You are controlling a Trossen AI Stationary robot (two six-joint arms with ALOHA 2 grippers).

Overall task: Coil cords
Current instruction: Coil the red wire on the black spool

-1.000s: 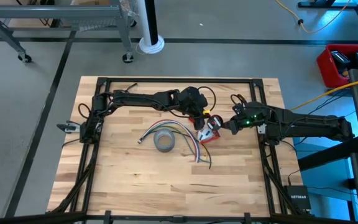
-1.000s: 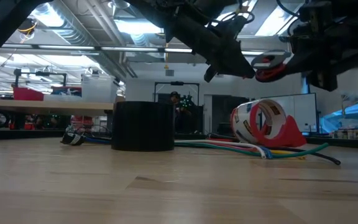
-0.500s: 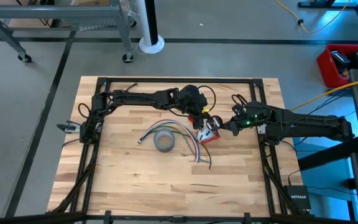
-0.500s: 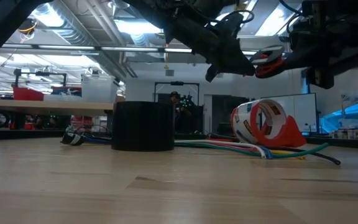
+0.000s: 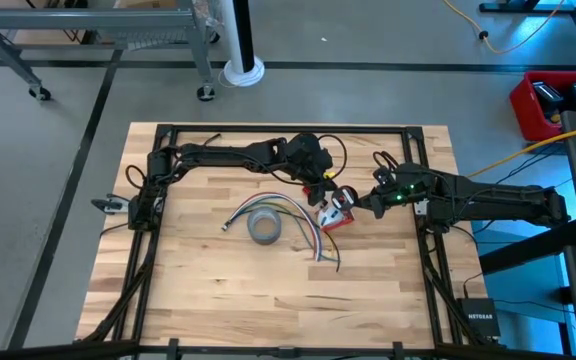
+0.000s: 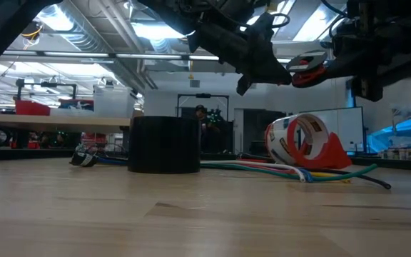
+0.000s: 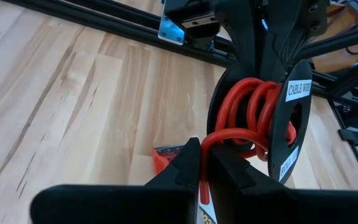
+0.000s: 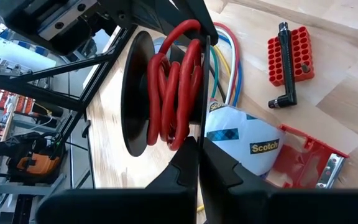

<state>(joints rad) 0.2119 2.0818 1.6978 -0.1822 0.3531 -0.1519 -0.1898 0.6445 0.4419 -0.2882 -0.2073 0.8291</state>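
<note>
A black spool (image 7: 291, 124) wound with thin red wire (image 8: 173, 87) hangs in the air between my two grippers, above a red Scotch tape dispenser (image 5: 336, 213). My left gripper (image 7: 202, 149) is shut on the wire's free run just off the spool. It shows in the high view (image 5: 324, 180) near the table's middle. My right gripper (image 8: 199, 146) is shut on the spool, and in the high view (image 5: 358, 203) it stands to the spool's right. The low view shows the spool (image 6: 307, 69) high above the table. My left gripper pinches the red wire (image 7: 219, 135) between its two fingers, a short way from where it leaves the spool's windings. The wire runs in a short bend from the fingers up onto the spool, clear of the table. My right gripper pinches the rim of one spool flange (image 8: 202, 127) between its two fingers, coming level from the table's right. The spool is lifted clear, its axle about upright, with the wound wire beside the fingers.
A grey tape roll (image 5: 264, 228) lies on the table left of centre, dark in the low view (image 6: 164, 145). A bundle of coloured wires (image 5: 303, 222) runs past it toward the dispenser (image 6: 305, 140). A red bit holder with a driver (image 8: 289, 59) lies nearby.
My left gripper has gone a little up and toward the table's far edge, still shut on the red wire. The spool in my right gripper has risen slightly.
</note>
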